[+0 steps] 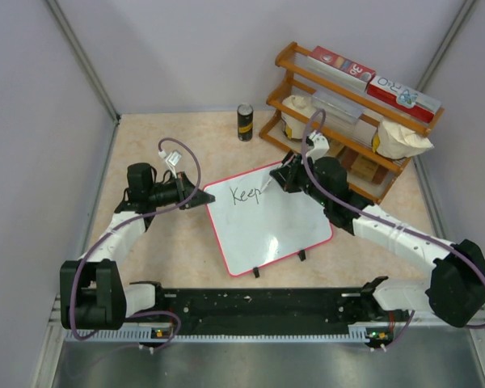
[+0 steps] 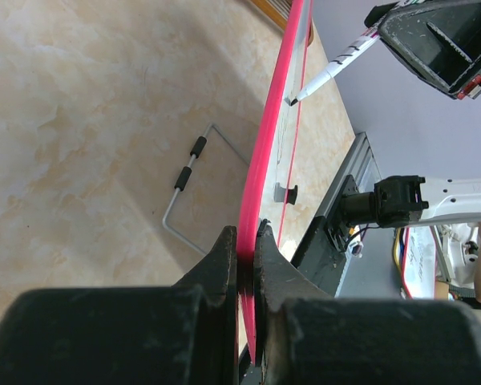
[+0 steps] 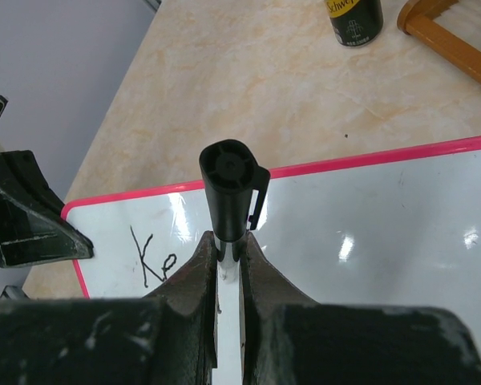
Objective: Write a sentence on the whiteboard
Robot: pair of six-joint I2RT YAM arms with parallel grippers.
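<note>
Pink-rimmed whiteboard stands propped up crooked on the tabletop, one corner nearest us; the sentence, just "Keep", runs along its far edge. Left wrist: we see it edge-on, left tool pinching the rim. Right wrist: right tool squeezes the marker, hiding letters past "Ke".

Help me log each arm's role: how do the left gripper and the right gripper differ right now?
The left gripper pinches the pink rim of the whiteboard at its left corner; the right gripper pinches a marker. The left gripper sits at the board's edge; the right gripper hangs over the board, marker tip near the written Keep. Both are shut on what they hold.
</note>
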